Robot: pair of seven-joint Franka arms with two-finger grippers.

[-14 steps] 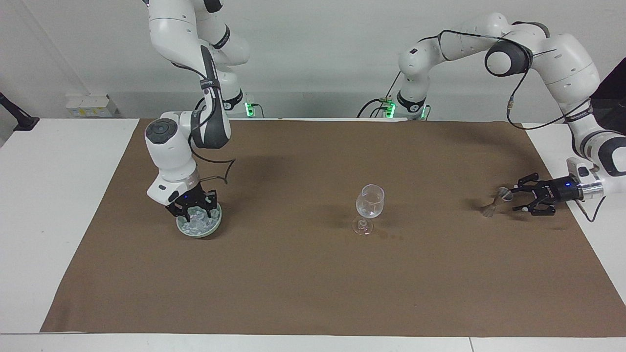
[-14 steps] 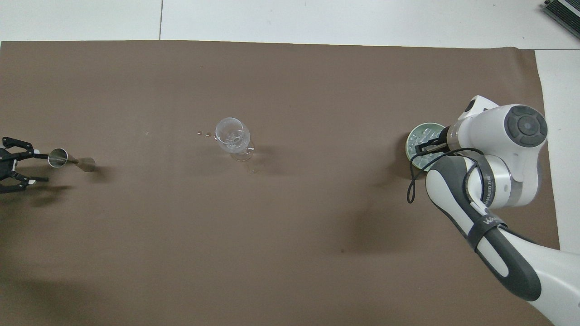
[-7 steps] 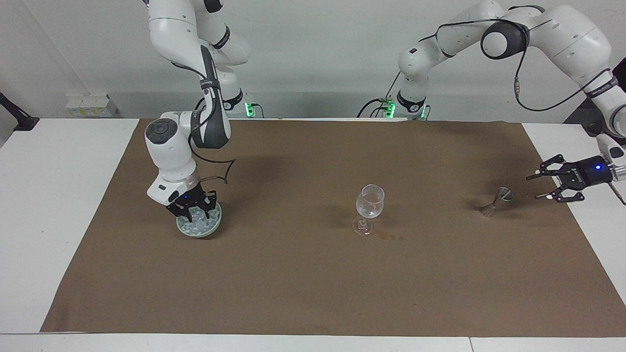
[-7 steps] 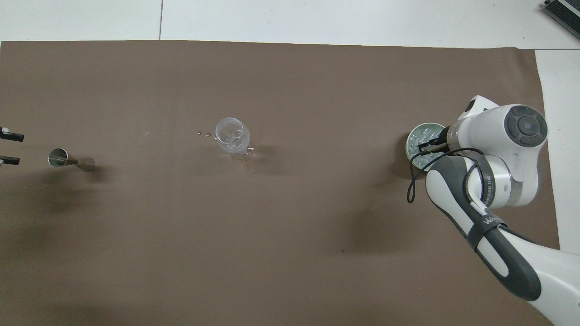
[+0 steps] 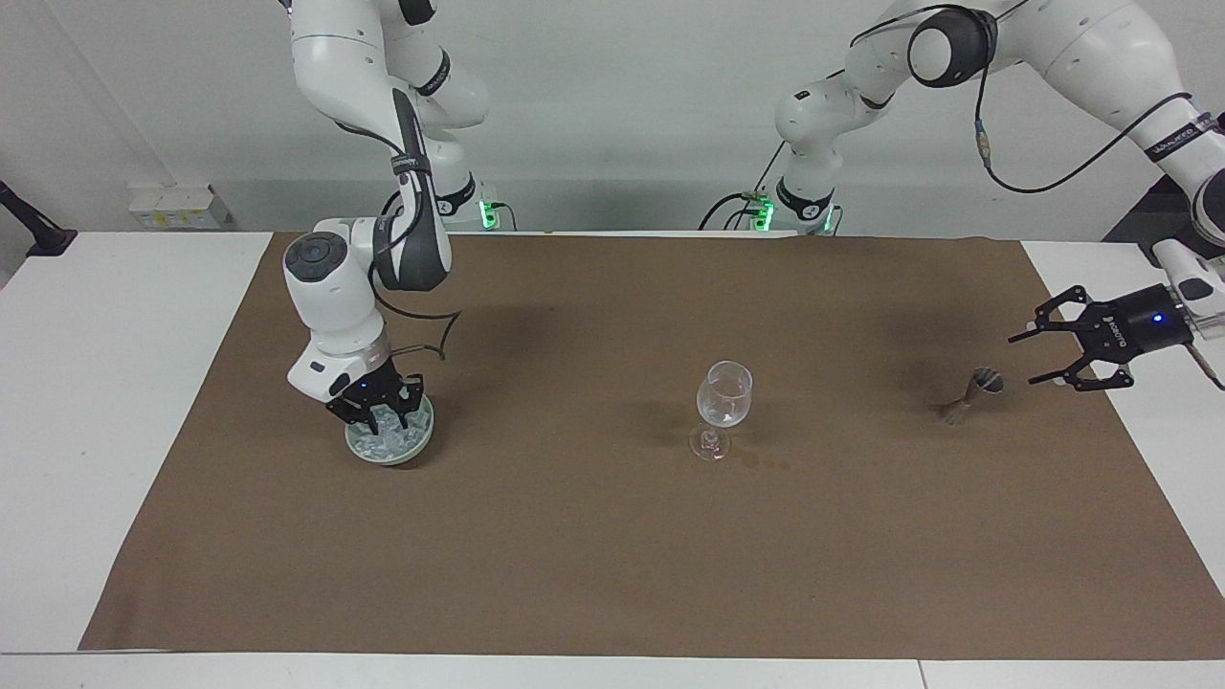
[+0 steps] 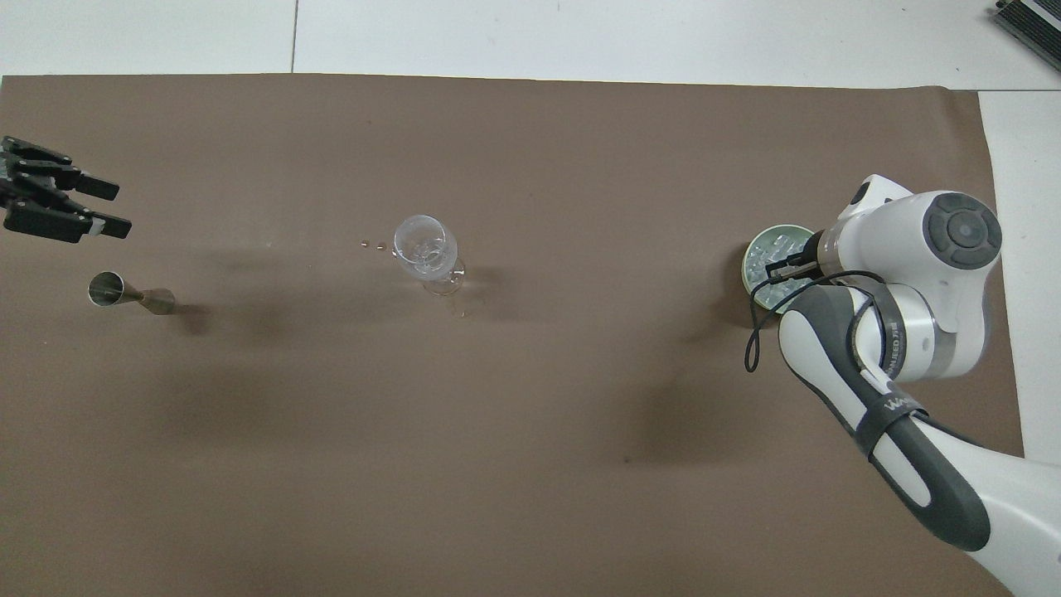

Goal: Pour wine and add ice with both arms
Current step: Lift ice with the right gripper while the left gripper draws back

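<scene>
While the right tool sits with its tips still apart down in the ice, piled in a round dish at mid-height of the facing frame toward the right arm's edge, I cannot tell if a cube is pinched. The left tool hangs with tips apart over the worktop, above a metal jigger standing upright. A wine glass stands upright at frame centre.

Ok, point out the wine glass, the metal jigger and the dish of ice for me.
wine glass (image 5: 724,394): facing view, on its bowl.
metal jigger (image 6: 106,289): overhead view, on its upper cup.
dish of ice (image 5: 414,448): facing view, on its rim.
</scene>
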